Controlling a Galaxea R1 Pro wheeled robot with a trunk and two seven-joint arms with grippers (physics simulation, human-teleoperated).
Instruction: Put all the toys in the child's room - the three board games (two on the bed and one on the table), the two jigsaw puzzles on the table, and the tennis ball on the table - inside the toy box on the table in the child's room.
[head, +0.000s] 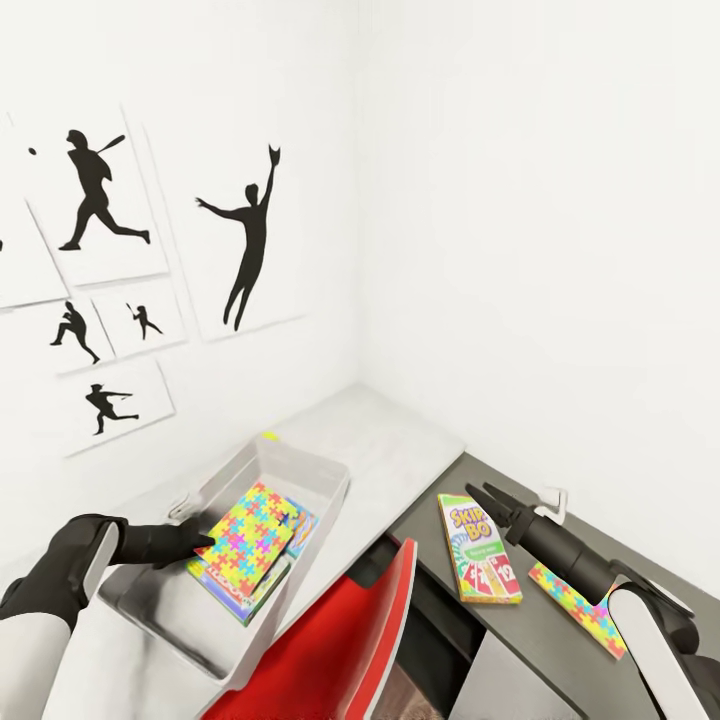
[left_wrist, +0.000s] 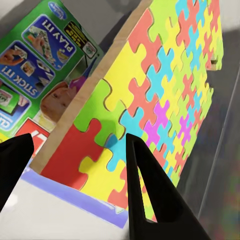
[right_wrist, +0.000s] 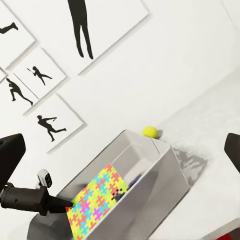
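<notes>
The light-grey toy box (head: 318, 468) stands on the pale table (head: 400, 440). Inside it a jigsaw puzzle (head: 245, 535) lies tilted on top of a green-edged board game (head: 238, 597) and a blue one (head: 302, 524). My left gripper (head: 200, 540) is open inside the box at the puzzle's (left_wrist: 165, 85) edge, its fingers (left_wrist: 145, 190) spread. The Skip-Bo board game (head: 478, 550) lies on the dark lower section. My right gripper (head: 487, 497) hovers open just above it. A second jigsaw puzzle (head: 580, 608) lies partly under my right arm. The tennis ball (right_wrist: 150, 132) sits behind the box.
A red chair back (head: 345, 630) rises at the table's front edge, between my arms. Silhouette posters (head: 250, 240) hang on the left wall, and the table runs into the room corner. A small white camera mount sits on my right wrist.
</notes>
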